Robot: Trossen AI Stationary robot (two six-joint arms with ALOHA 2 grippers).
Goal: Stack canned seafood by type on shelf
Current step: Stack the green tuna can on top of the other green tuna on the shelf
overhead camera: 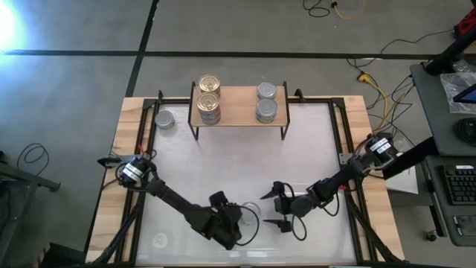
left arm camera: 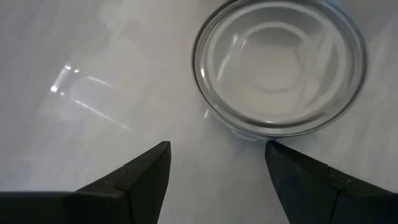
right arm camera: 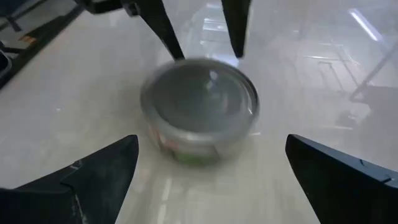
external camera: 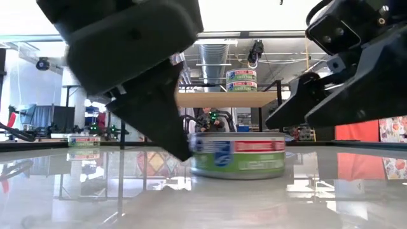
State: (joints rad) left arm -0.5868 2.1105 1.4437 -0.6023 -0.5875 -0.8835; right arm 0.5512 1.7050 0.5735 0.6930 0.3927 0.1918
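A silver-lidded round tin with a green and blue label (external camera: 236, 154) is flanked by two open grippers on the glossy white table (overhead camera: 223, 171).

The left gripper (overhead camera: 239, 216) and right gripper (overhead camera: 280, 206) are spread, neither touching it. On the light wooden shelf (overhead camera: 238, 108), gold-lidded tins (overhead camera: 210, 99) and grey-lidded tins (overhead camera: 266, 102) are stacked well apart; another grey tin (overhead camera: 164, 119) is seen beside the shelf.

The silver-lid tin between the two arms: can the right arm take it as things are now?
Probably yes. The right end effector is open, and the silver-lid tin stands just ahead between its fingers. The left end effector waits open on the tin's far side and does not block it.
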